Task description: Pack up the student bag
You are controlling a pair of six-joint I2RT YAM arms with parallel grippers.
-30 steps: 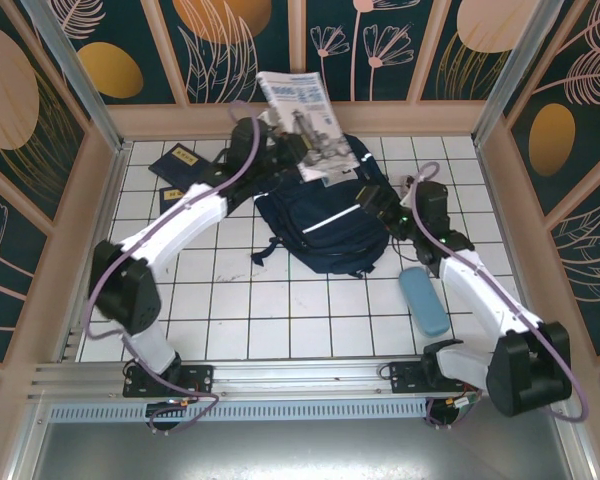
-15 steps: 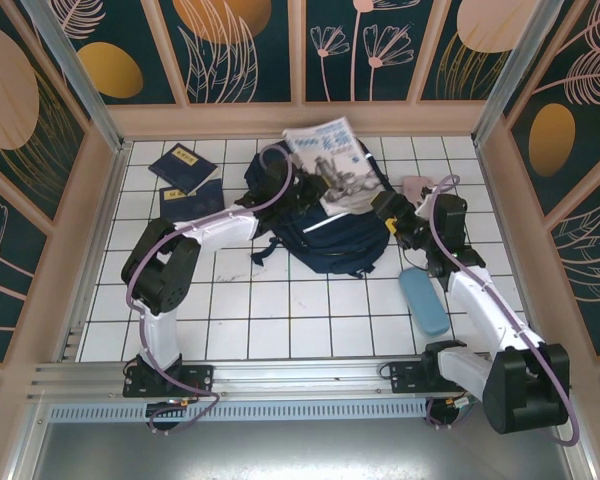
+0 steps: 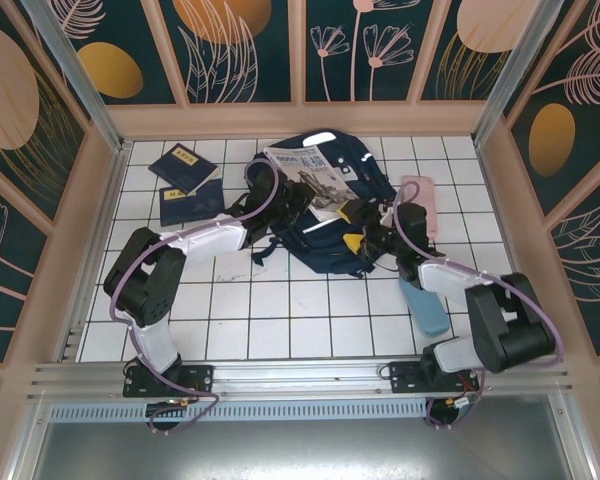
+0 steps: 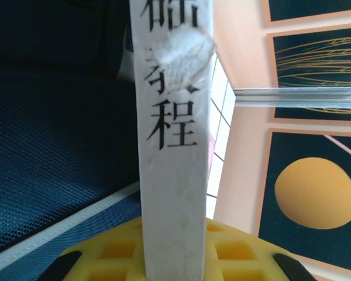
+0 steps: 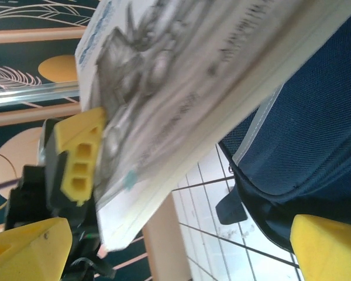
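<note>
White tiles (image 3: 280,310) stretched open toward the near rail; the student bag (image 3: 325,240) sat mid-table, close to the far wall; the left gripper (image 3: 298,195) was clamped on the spine of a book (image 3: 315,178) above the bag; the right gripper (image 3: 358,228) gaped wide at the bag's near right edge, holding nothing; a blue case (image 3: 425,300) lay just beside its arm; navy booklets (image 3: 185,180) crowded the far-left corner.

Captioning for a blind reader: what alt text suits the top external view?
The left end effector grips a white printed book over the large dark navy fabric backpack on a white tiled table. The open right end effector hovers beside the book.
</note>
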